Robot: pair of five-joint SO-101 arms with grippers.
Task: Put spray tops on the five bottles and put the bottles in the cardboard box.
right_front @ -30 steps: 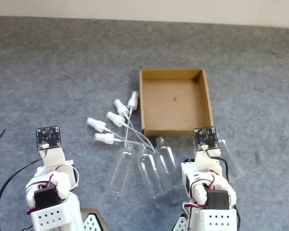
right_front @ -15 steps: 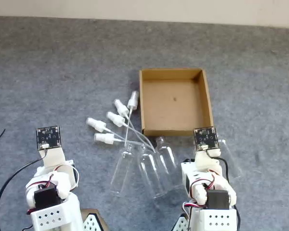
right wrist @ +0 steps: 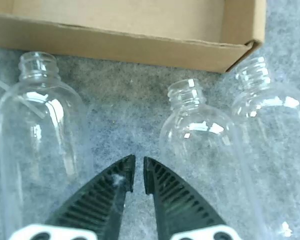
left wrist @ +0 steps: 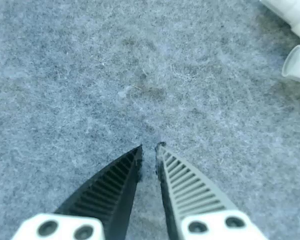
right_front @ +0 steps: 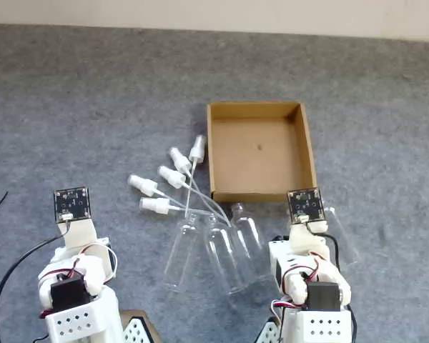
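Observation:
Several clear capless bottles lie on the grey carpet: three side by side (right_front: 222,250) in front of the cardboard box (right_front: 257,150), and others beside the right arm (right_front: 341,239). Several white spray tops (right_front: 168,182) with dip tubes lie left of the box. In the right wrist view, my right gripper (right wrist: 139,161) is shut and empty. It sits low between one bottle (right wrist: 37,125) and another bottle (right wrist: 205,135), with a third bottle (right wrist: 275,115) beyond and the box wall (right wrist: 140,45) ahead. My left gripper (left wrist: 149,148) is slightly open and empty over bare carpet, with two spray tops (left wrist: 297,62) off to one side.
The left arm (right_front: 75,279) and the right arm (right_front: 307,279) stand folded at the near edge of the table. The box stands open with nothing inside. Grey carpet spreads wide to the left and behind the box.

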